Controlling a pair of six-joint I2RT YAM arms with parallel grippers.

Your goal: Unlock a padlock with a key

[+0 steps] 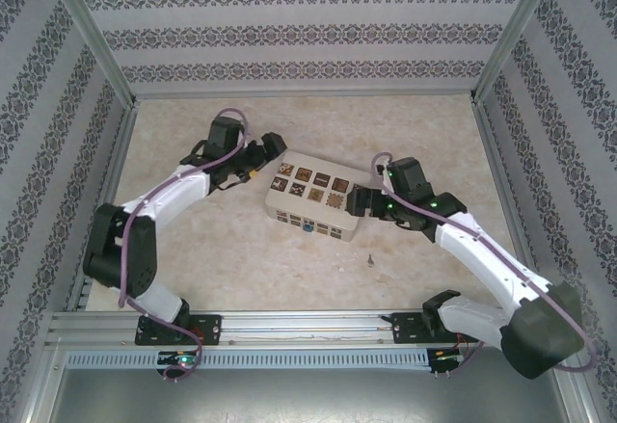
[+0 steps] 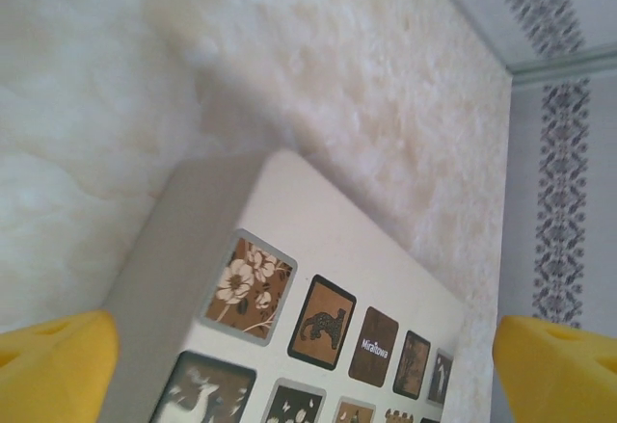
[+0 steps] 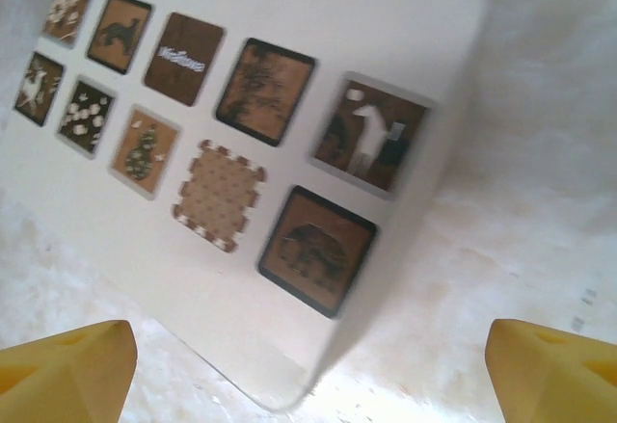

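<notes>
Starting at the left gripper (image 1: 273,151): spread wide, yellow fingertips (image 2: 53,365) at opposite edges of its wrist view, just off the far left corner of the cream rectangular box with dark patterned squares (image 1: 307,192). Same deal for the right gripper (image 1: 359,201): wide apart, empty, by the box's right end. Tiny blue padlock (image 1: 307,228) against the box's near side, between the two, touching neither. Tiny dark metal key (image 1: 370,260) out on the beige table (image 1: 212,240), nearer the right gripper, apart from the padlock.

Wide-spread left gripper (image 2: 307,370) frames cream box (image 2: 318,221) corner, pale table (image 2: 145,76) beyond.
</notes>
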